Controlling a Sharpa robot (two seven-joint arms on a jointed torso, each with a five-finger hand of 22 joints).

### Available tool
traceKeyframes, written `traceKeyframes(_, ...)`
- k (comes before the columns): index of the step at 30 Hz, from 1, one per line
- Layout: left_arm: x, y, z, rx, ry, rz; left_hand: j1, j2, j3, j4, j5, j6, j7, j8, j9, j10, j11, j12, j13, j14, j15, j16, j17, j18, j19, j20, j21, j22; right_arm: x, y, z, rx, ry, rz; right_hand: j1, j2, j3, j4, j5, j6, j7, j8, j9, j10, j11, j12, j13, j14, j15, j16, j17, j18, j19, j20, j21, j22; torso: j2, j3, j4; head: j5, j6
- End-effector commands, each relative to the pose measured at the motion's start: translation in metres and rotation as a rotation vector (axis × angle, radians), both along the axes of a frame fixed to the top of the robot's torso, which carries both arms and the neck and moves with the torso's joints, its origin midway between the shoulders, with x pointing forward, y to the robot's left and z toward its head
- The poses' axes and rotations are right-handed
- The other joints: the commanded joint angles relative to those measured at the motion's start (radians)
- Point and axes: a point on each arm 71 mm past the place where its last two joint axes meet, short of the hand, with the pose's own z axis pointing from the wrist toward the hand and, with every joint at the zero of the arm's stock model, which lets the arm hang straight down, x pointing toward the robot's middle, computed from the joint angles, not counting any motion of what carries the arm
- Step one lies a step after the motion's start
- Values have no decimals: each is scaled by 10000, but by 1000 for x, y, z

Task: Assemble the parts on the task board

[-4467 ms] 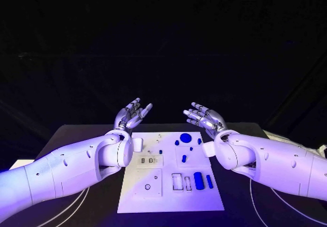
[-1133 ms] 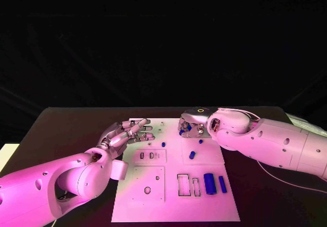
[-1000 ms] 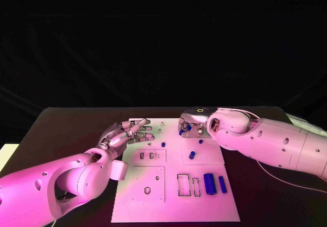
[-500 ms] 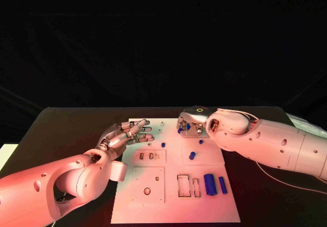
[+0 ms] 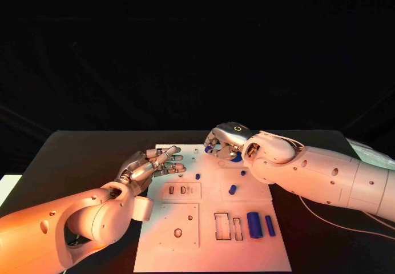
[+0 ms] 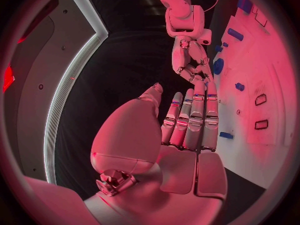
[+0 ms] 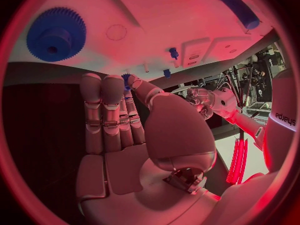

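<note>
Board: white task board [image 5: 210,228] lies in the middle of the black bench [image 5: 74,154], long side running from the near edge toward the far edge.
Left hand: left hand [image 5: 154,162] hovers over the board's left edge, toward the far end; fingers [image 6: 194,120] straight and close together, thumb apart; it holds nothing.
Right hand: right hand [image 5: 221,142] is over the far end of the board, bent down at the wrist. In the right wrist view its fingers [image 7: 106,115] lie bent side by side and the thumb is folded across toward them, with a small blue bit at the tips; I cannot tell whether it has hold of that bit.
Gear: round blue toothed wheel [image 7: 55,34] lies on the far end of the board, just beside the right hand.
Long pegs: two blue cylinders, a thick one [image 5: 253,224] and a thin one [image 5: 270,225], lie side by side near the board's right edge, toward the near end.
Slots: two dark rectangular cut-outs [image 5: 229,224] lie just left of the thick cylinder.
Short peg: small blue piece [image 5: 233,189] lies near the board's middle, right of centre.
Small pins: tiny blue piece [image 5: 197,176] stands between the two hands; another [image 5: 243,172] is close under the right forearm.
Oval hole: dark oval [image 5: 178,233] is near the board's left edge, toward the near end.
</note>
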Motion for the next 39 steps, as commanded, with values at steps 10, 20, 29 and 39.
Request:
traceKeyframes(10,0,-1,1,-147,-39,-105,10,78,8,-58,34,81,271,45,15,51,4,45,15,74,2,37,9,54,70,11,38,-16,12,18,-6,-101,265,-435,15,-70,77,70,85,-64,58,-56,22,-94,4,-56,-3,-6,45,190,160,-83,-18,11,147,141,37,-3,29,3,24)
traceKeyframes(20,0,-2,2,-164,-30,-147,20,87,13,-68,34,82,270,44,14,54,3,43,13,77,1,33,13,53,77,8,36,-20,15,24,-10,-258,319,-581,-15,-91,85,99,77,-74,63,-68,24,-103,10,-63,-7,4,51,240,206,-85,-16,18,179,173,43,4,17,33,23)
traceKeyframes(29,-1,-2,2,-167,-18,-167,20,87,13,-68,34,82,270,44,14,54,3,43,13,77,1,33,13,53,77,8,36,-20,17,29,-11,-290,347,-592,-38,-107,93,123,69,-86,66,-79,24,-114,14,-69,-11,8,55,264,222,-86,-18,23,200,191,58,3,29,23,22)
traceKeyframes(39,-1,-3,2,-172,-9,-195,30,94,17,-78,34,82,269,43,12,55,2,41,12,79,0,29,17,52,82,6,33,-24,15,36,-11,-247,319,-476,-52,-136,110,139,54,-111,70,-100,22,-147,22,-86,-20,-3,61,242,188,-79,-43,30,201,172,66,-6,34,38,-4)
